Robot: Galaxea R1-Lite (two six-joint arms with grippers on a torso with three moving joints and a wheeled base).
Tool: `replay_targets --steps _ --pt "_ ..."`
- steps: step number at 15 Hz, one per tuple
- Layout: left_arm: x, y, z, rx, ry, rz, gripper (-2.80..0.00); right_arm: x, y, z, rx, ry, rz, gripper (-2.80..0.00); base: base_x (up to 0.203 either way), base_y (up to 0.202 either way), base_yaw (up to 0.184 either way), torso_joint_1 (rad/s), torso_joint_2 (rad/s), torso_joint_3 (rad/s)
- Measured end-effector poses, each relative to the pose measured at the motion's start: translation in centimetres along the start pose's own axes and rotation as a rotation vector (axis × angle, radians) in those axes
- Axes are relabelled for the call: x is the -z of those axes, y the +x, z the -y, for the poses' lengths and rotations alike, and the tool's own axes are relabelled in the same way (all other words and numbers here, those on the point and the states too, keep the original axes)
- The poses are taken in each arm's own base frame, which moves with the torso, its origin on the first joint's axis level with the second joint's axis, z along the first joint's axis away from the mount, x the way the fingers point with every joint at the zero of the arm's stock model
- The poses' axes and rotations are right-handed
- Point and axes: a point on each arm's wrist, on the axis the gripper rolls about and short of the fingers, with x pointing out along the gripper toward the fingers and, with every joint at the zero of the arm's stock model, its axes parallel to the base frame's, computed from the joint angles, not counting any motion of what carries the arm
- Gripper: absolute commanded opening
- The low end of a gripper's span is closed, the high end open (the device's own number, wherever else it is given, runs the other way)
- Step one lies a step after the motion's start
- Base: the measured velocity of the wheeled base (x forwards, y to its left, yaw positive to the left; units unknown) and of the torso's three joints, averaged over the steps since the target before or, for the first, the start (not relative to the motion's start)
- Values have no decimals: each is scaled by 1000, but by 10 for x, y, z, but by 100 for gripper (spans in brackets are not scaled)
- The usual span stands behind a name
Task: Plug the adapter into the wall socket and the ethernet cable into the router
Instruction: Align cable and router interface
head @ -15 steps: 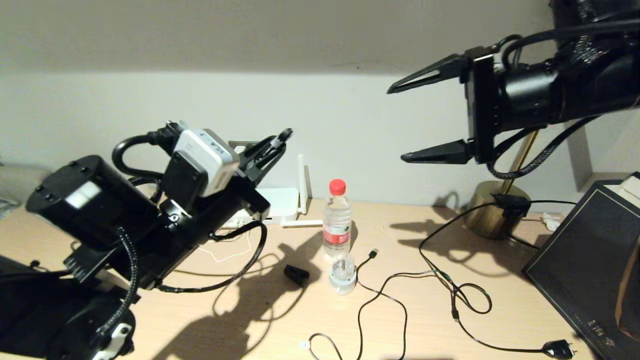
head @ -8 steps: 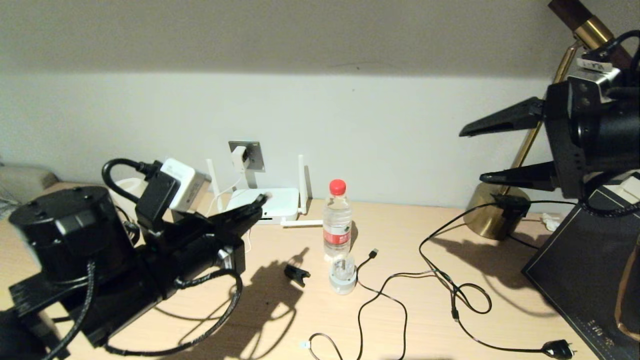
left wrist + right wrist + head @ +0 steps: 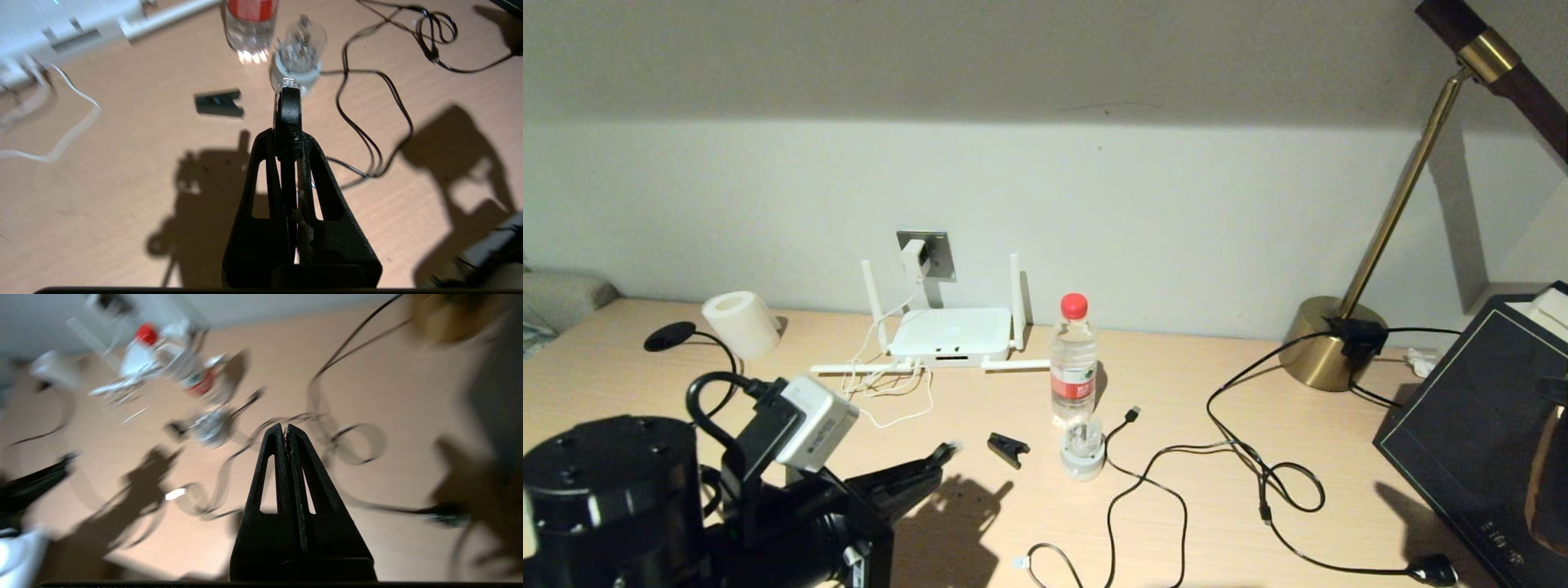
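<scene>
I can't read any text here: the red label on the water bottle (image 3: pixel 1073 384), just at the router's (image 3: pixel 949 334) three o'clock, shows print too small to read.

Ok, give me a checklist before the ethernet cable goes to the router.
1. small white boxy adapter seated in square grey wall socket: ok.
2. thick black ethernet cable clamped in left tool, clear tip ahead: ok.
3. cable plugged into flat white router: not ok, held apart over the wooden desk.
4. router port free: cannot tell.
5. right tool clear: ok, shut, empty.
</scene>
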Motion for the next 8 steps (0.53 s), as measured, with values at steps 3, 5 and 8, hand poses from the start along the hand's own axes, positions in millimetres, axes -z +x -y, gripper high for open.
replay_targets --steps 3,5,8 --pt "0 1 8 37 -87 -13 -280 33 -37 26 177 -165 203 -280 0 0 0 0 0 0" --pt "1 1 9 40 -114 -14 -280 58 -49 36 236 -274 316 -280 0 0 0 0 0 0" --pt "0 1 9 38 -194 -11 -280 91 -53 48 259 -364 389 -280 0 0 0 0 0 0"
